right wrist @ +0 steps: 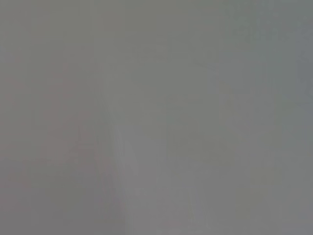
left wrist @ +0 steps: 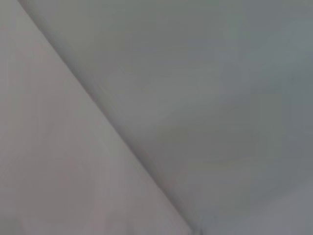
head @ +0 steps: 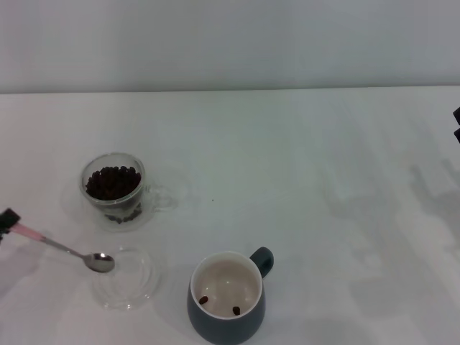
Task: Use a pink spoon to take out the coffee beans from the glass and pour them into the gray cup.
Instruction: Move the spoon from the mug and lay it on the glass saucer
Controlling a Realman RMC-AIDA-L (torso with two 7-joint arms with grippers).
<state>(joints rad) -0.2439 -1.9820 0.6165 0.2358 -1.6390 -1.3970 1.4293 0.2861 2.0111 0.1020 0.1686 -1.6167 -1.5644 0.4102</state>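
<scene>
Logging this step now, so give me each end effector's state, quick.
Left end effector: at the table's left edge, shut on the pink spoon by its handle end.
Right end effector: barely in view at the right edge; open and empty.

No readable text, labels, brands, numbers or signs anywhere in head or wrist views.

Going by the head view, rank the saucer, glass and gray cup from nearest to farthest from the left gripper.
The left gripper is at the left edge, holding the pink spoon.
1. Saucer, under the spoon bowl.
2. Glass, behind it.
3. Gray cup, toward the centre.
</scene>
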